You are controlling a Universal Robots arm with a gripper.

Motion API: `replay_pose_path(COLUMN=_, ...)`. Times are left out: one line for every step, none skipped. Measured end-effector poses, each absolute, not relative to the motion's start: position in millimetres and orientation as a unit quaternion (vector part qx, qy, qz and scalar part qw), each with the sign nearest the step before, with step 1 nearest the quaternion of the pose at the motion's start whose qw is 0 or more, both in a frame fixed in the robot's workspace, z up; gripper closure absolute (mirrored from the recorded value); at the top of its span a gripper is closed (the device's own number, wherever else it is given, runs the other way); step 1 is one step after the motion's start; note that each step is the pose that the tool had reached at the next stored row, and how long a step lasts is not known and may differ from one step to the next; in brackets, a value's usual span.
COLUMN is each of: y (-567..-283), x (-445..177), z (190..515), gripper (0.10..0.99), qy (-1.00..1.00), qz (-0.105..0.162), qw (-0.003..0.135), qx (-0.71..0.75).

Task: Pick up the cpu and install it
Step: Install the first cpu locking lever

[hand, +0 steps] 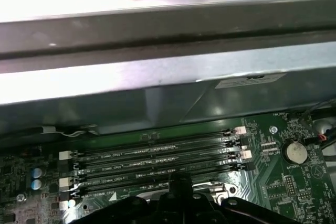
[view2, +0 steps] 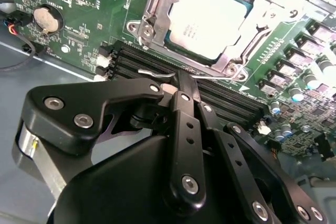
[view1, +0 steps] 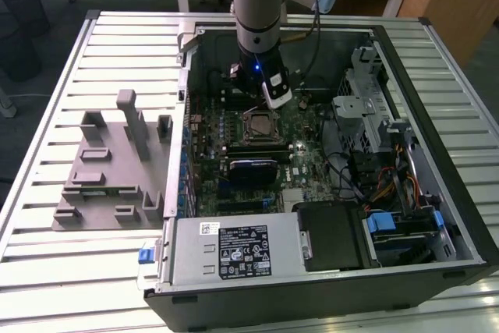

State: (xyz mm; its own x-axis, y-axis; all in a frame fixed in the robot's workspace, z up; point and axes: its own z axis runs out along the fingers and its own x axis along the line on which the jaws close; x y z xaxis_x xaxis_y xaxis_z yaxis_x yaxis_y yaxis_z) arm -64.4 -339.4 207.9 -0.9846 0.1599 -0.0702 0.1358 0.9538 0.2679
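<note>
Two fingers of mine are pressed together w/ nothing btwn them. Their tips sit low over the memory slots, right beside the socket frame and clear of the cpu. Can't tell if the tips touch the slots. The cpu lies flat inside that frame, silver top up, in the second wrist view. The frame sits on the green board inside the open computer case. The case rests on the slatted bench, w/ a grey tray just beside it on the exterior view's left. My arm stands near upright over the case's far half, wrist pointing down.
</note>
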Motion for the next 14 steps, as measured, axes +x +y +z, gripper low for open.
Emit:
replay_pose_path(y=-338.7, x=-63.9, z=207.6, gripper=0.98, qy=0.988, qz=0.13, qw=0.046, qx=0.075)
replay_pose_path(y=-337.7, x=-63.5, z=207.3, gripper=0.98, qy=0.988, qz=0.127, qw=0.046, qx=0.076)
replay_pose_path(y=-336.6, x=-63.3, z=207.0, gripper=0.98, qy=0.988, qz=0.124, qw=0.046, qx=0.076)
replay_pose_path(y=-335.5, x=-63.1, z=206.7, gripper=0.98, qy=0.989, qz=0.12, qw=0.047, qx=0.076)
replay_pose_path(y=-334.5, x=-63.0, z=206.4, gripper=0.98, qy=0.989, qz=0.116, qw=0.047, qx=0.077)
replay_pose_path(y=-333.4, x=-62.9, z=205.9, gripper=0.98, qy=0.989, qz=0.113, qw=0.048, qx=0.078)
replay_pose_path(y=-332.3, x=-62.9, z=205.4, gripper=0.98, qy=0.99, qz=0.11, qw=0.048, qx=0.078)
replay_pose_path(y=-331.2, x=-62.8, z=204.9, gripper=0.98, qy=0.99, qz=0.108, qw=0.048, qx=0.079)
replay_pose_path(y=-330.0, x=-62.6, z=204.3, gripper=0.98, qy=0.99, qz=0.106, qw=0.048, qx=0.08)
replay_pose_path(y=-328.9, x=-62.4, z=203.8, gripper=0.98, qy=0.99, qz=0.104, qw=0.049, qx=0.082)
replay_pose_path(y=-327.9, x=-62.0, z=203.5, gripper=0.98, qy=0.99, qz=0.102, qw=0.049, qx=0.082)
replay_pose_path(y=-326.9, x=-61.4, z=203.3, gripper=0.98, qy=0.99, qz=0.099, qw=0.049, qx=0.083)
replay_pose_path(y=-325.8, x=-60.8, z=203.0, gripper=0.98, qy=0.991, qz=0.096, qw=0.05, qx=0.084)
replay_pose_path(y=-324.7, x=-60.2, z=202.7, gripper=0.98, qy=0.991, qz=0.093, qw=0.05, qx=0.085)
